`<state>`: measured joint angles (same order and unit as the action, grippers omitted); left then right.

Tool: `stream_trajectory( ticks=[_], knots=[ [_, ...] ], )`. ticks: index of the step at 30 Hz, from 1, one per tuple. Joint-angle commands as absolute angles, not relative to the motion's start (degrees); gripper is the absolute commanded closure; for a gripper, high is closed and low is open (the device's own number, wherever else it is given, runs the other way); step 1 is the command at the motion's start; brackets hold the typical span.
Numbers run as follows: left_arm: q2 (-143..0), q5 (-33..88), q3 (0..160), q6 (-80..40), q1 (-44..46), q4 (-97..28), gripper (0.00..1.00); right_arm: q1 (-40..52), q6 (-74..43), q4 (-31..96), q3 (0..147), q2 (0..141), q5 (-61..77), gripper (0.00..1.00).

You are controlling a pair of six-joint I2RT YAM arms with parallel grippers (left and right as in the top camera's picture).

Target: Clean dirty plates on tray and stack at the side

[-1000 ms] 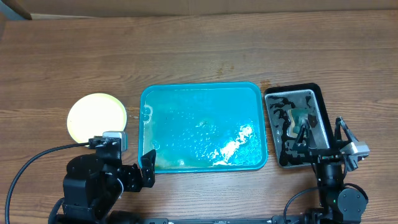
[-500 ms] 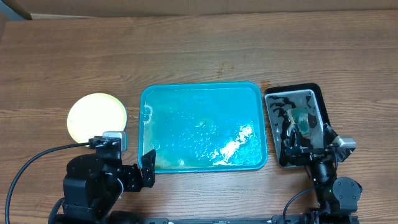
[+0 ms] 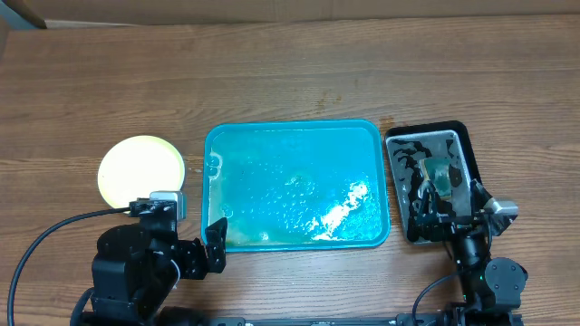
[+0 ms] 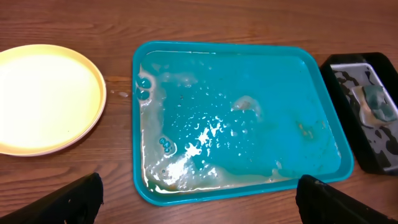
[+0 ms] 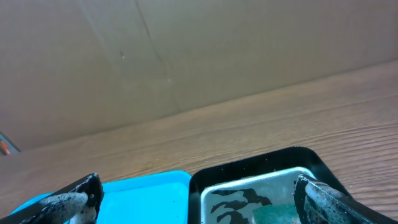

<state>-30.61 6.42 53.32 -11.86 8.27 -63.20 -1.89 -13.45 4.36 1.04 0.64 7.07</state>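
Observation:
One pale yellow-green plate (image 3: 140,170) lies on the wood left of the tray, also in the left wrist view (image 4: 43,99); I cannot tell if others sit beneath it. The turquoise tray (image 3: 217,145) holds soapy water and foam, with no plate on it. My left gripper (image 3: 204,244) is open at the tray's near left corner, its dark fingers (image 4: 68,202) spread wide over bare wood. My right gripper (image 3: 451,210) is open above the near end of the black tray, empty, fingers (image 5: 329,199) apart.
A black glossy tray (image 3: 462,131) right of the turquoise tray (image 5: 143,193) holds a green sponge (image 3: 441,172) in suds; in the right wrist view the black tray (image 5: 249,180) and the sponge (image 5: 273,214) also show. A brown cardboard wall (image 5: 186,56) stands behind the table.
The right gripper moved down a little, then held still. The left arm, the plate and both trays have not moved.

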Motion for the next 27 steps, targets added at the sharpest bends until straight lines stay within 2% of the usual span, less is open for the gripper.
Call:
stream_trajectory(
  ticks=[1, 15, 27],
  knots=[
    [-30.3, 6.6, 52.9, -12.3, 8.6, -63.2, 0.00, -2.2, -13.3, 4.2, 0.5, 0.2, 7.1, 0.00],
    [-28.1, 2.0, 51.0, -10.2, 6.2, -62.5, 0.00, -2.2, -13.3, 4.2, 0.5, 0.2, 7.1, 0.00],
    [-9.1, 6.0, 21.9, -11.4, 2.9, -37.4, 0.00, -2.2, -13.3, 4.2, 0.5, 0.2, 7.1, 0.00]
  ],
)
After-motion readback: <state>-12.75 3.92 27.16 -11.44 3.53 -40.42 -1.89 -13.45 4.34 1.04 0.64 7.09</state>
